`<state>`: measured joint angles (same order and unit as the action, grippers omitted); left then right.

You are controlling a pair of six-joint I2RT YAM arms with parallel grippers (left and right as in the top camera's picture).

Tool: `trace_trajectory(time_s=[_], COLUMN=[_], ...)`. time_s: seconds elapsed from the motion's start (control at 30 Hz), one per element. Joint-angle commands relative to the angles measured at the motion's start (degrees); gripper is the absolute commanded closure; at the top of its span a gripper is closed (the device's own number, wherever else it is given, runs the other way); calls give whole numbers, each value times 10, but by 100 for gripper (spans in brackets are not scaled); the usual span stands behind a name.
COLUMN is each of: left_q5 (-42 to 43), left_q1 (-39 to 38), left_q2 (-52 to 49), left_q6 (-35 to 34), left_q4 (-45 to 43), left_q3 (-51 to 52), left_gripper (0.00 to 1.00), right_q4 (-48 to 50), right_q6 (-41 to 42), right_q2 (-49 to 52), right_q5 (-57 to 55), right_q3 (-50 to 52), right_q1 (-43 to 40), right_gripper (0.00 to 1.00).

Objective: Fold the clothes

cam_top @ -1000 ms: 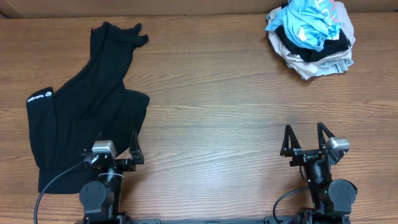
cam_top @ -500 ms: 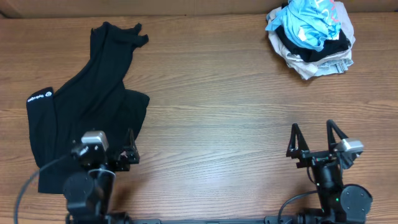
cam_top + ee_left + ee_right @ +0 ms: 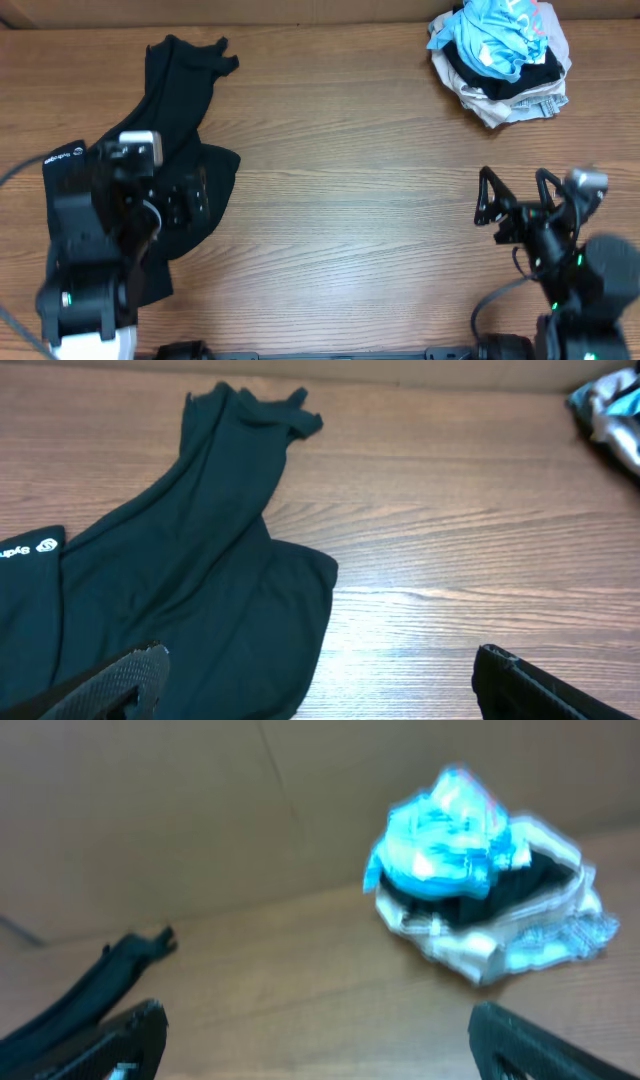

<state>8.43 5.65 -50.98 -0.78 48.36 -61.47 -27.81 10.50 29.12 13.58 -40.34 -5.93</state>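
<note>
Above the wooden table (image 3: pixel 350 150), I see both arms empty-handed. The black shirt (image 3: pixel 185 95) lies crumpled on the left side of the table, with a narrow strap end toward the far edge and its broad body running back toward the near left corner. A white logo (image 3: pixel 62 157) shows on its left part. My left gripper (image 3: pixel 185 198) hangs over the lower right part of that shirt with its fingers spread wide and nothing between them. In its wrist view the shirt (image 3: pixel 190 570) fills the left half of the scene. The cloth runs under the left finger, while the right finger stands over bare wood, and neither finger touches the fabric. The left gripper (image 3: pixel 318 665) clamps nothing. On the far right, the pile of clothes (image 3: pixel 500 55), pale blue on top over black and beige, sits by the back edge. My right gripper (image 3: pixel 515 185), also spread wide and empty, is over bare wood, well apart from that pile. Its blurred wrist view shows the pile of clothes (image 3: pixel 470 890) ahead and to the right.
</note>
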Motion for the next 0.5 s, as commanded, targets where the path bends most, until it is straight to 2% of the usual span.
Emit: trace_trajectory(time_s=[0.0,0.17,0.33,0.47], left_q5=[9,40,72,76], left_q1=[0,0,-1,-2], left_q2=[-63,-131,-202,-267], left_q6=[25,20,22,57], left_q4=[6,-6,-20,-36], left_q3=[-37,-37,-37,-37], left_gripper=[0,0,0,0], right_q4=[-56,-139,-128,-137], right_q6=[-1,-15,-15,-15], right_q2=[97,226,316,371], right_q5=[3,3,3,32], right_q3=[-93,-187,-197,-197], right_q1=[2,2,2,2], right_gripper=[0,0,0,0])
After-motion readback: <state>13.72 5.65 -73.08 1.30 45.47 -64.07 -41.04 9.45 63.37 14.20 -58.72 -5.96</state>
